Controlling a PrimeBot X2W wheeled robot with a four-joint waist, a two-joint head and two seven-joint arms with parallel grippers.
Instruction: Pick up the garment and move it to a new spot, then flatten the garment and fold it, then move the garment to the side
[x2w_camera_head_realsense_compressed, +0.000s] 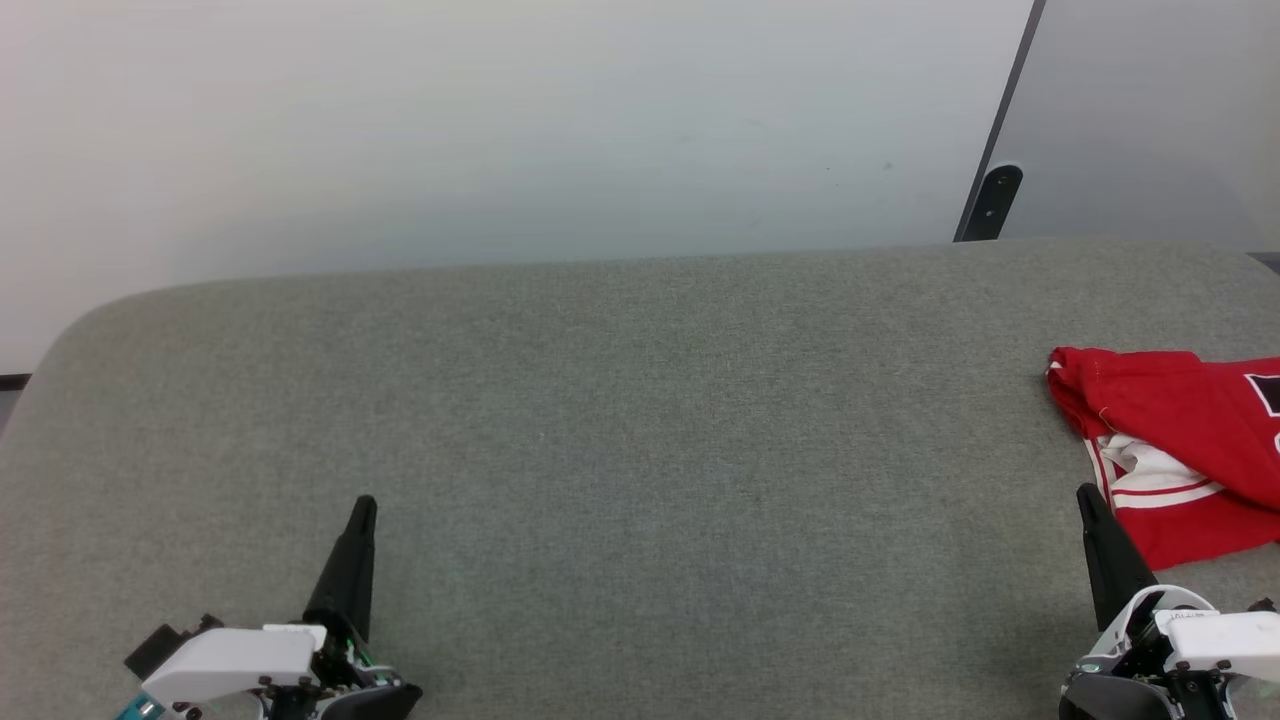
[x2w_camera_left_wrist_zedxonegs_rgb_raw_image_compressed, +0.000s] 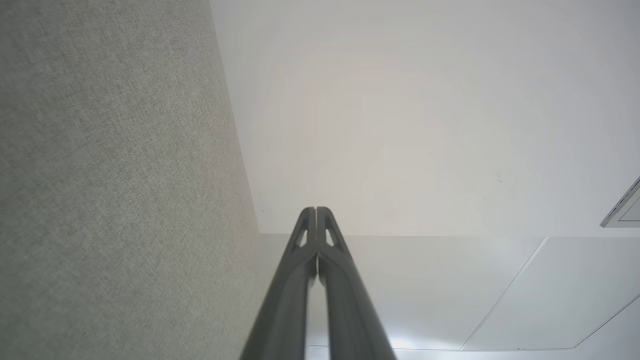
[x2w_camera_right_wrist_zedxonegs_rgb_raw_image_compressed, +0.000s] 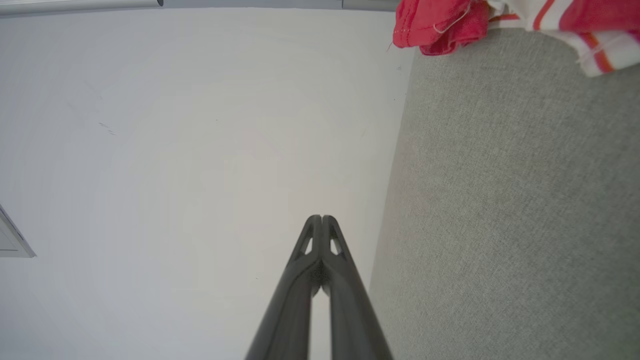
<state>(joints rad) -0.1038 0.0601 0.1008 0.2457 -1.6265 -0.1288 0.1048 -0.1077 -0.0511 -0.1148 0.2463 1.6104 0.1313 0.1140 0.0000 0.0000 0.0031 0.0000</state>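
The garment (x2w_camera_head_realsense_compressed: 1180, 430), a red shirt with white and red striped trim and a bit of black lettering, lies crumpled at the far right of the grey padded table (x2w_camera_head_realsense_compressed: 640, 420), cut off by the frame edge. The right wrist view catches the garment (x2w_camera_right_wrist_zedxonegs_rgb_raw_image_compressed: 440, 25) bunched at its top edge. My right gripper (x2w_camera_head_realsense_compressed: 1084, 492) is shut and empty at the lower right, its tips just short of the shirt's near hem; its shut tips (x2w_camera_right_wrist_zedxonegs_rgb_raw_image_compressed: 322, 218) point past the table's side. My left gripper (x2w_camera_head_realsense_compressed: 364, 503) is shut and empty at the lower left, tips (x2w_camera_left_wrist_zedxonegs_rgb_raw_image_compressed: 316, 209) pressed together.
A pale wall (x2w_camera_head_realsense_compressed: 500, 130) rises behind the table. A dark post with a bracket (x2w_camera_head_realsense_compressed: 990, 200) stands at the back right beside a grey panel (x2w_camera_head_realsense_compressed: 1150, 110). The table's far left corner is rounded.
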